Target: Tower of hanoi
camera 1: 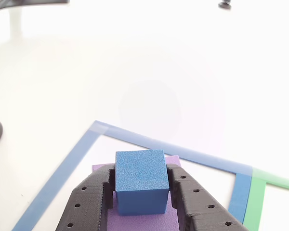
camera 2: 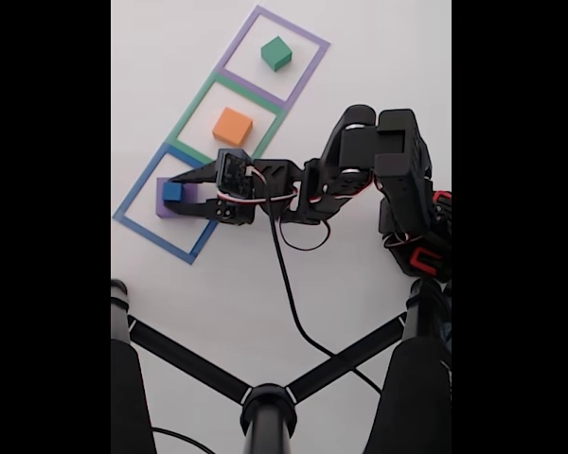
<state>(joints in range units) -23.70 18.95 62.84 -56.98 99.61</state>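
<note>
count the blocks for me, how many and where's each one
4. In the fixed view: green block in the purple taped square, orange block in the green one, blue cube atop the purple block in the blue one, between the gripper's fingers.

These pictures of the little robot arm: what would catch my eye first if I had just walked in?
Likely the bright blue cube, gripped between the black fingers of the robot's hand and sitting above a flat purple block inside the blue taped square. In the fixed view, a row of taped squares runs up the white table, with an orange block in the green one and a green cube in the purple one.
</note>
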